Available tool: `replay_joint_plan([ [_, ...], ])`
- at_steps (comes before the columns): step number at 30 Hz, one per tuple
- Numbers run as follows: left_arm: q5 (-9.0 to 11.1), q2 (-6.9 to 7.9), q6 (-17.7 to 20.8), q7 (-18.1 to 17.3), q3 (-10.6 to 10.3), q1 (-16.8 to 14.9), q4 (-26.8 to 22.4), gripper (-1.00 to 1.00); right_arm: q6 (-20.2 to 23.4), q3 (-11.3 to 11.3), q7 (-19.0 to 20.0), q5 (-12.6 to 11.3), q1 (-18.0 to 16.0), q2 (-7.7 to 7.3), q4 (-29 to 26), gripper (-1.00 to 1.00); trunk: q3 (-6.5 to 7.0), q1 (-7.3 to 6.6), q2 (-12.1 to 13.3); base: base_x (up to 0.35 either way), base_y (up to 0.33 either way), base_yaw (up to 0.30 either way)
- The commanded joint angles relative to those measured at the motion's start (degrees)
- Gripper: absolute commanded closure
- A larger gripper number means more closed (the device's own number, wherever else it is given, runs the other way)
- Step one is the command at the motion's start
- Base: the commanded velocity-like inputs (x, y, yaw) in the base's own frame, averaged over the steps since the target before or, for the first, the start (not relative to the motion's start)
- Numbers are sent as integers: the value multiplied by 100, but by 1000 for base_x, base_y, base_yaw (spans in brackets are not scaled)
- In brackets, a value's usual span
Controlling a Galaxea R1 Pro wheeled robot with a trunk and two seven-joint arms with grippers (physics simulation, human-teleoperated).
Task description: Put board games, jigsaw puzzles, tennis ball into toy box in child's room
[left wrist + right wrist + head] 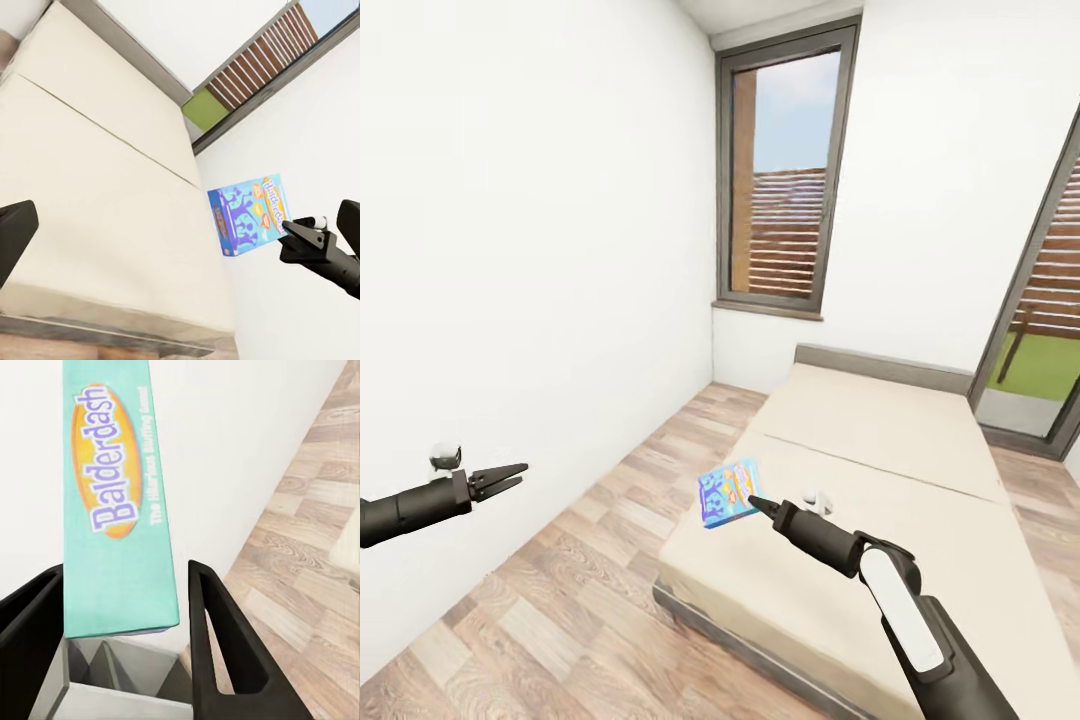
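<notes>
we see the right gripper (752,501) clamped on the small blue board game (729,492), holding it in the air above the near corner of the bed (880,440), clear of the beige mattress. in the right wrist view the box's teal "balderdash" edge (120,502) sits between the two black fingers (217,637). the left gripper (510,475) hangs over the wood floor (570,590) beside the white wall (530,230), its jaws parted and holding nothing. a grey-framed window (785,170) stands behind the headboard.
</notes>
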Motion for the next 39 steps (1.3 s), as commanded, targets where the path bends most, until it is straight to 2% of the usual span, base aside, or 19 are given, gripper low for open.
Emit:
replay_joint_plan([
  [1, 4, 0, 60, -15, 1, -6, 1, -100, 16, 4, 13, 3, -3, -4, -3, 100, -5, 1, -7, -2, -19, 269],
  [17, 8, 0, 93, -15, 9, -6, 18, -100, 16, 11, 12, 18, -6, 3, 10, 100, 53, 1, -7, 96, -2, 262],
  [31, 14, 10, 207, -82, 20, -6, -4, -100, 15, 11, 12, 20, -6, 5, 38, 100, 309, -306, 554, 1, 0, 233],
  [34, 20, 49, 222, -286, 38, -6, -7, -100, 12, 8, 10, 20, -6, 5, 44, 100, 363, -372, 675, 0, 0, 282],
  [38, -11, 111, 224, -1034, 41, -6, -8, -100, 8, 8, 6, 20, -7, 5, 49, 100, 435, -460, 835, 0, 0, 282],
  [39, -18, 141, 224, -1034, 39, -6, -8, -100, 8, 6, 5, 20, -6, 5, 49, 100, 453, -482, 875, 0, 0, 282],
])
